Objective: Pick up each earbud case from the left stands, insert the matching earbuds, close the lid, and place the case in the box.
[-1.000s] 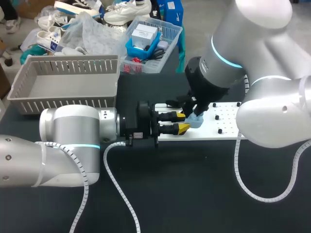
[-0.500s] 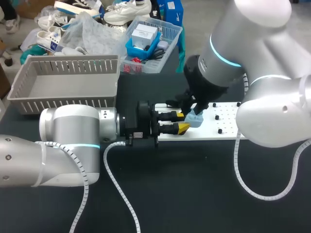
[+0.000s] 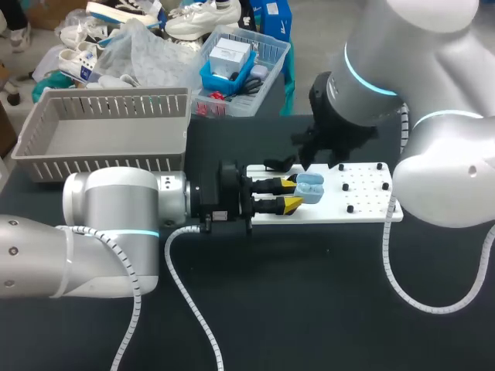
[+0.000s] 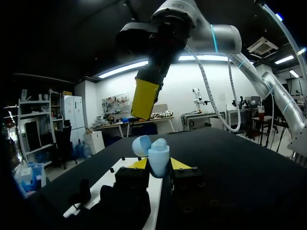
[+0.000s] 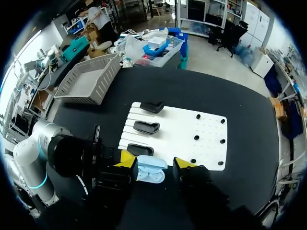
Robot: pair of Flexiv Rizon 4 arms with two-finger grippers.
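A light blue earbud case (image 3: 309, 188) hangs just over the white board (image 3: 363, 202), lid open. My left gripper (image 3: 296, 194) is shut on it from both sides. In the left wrist view the case (image 4: 158, 159) stands upright between the yellow tips of my left gripper (image 4: 159, 165), its round lid (image 4: 141, 145) tipped back. My right gripper (image 3: 308, 157) hovers open above and behind the case, apart from it. In the right wrist view, my right gripper (image 5: 156, 160) looks down on the case (image 5: 149, 171), with three black stands (image 5: 146, 127) in a row beyond it.
An empty grey basket (image 3: 100, 131) stands at the back left. A clear bin (image 3: 246, 68) of small items sits behind the board. Small black pegs (image 3: 349, 209) dot the right half of the white board. My left arm (image 3: 116, 212) lies across the table's left.
My right gripper has opened, let go of the case and lifted up and back from it. The left gripper has kept still with the case.
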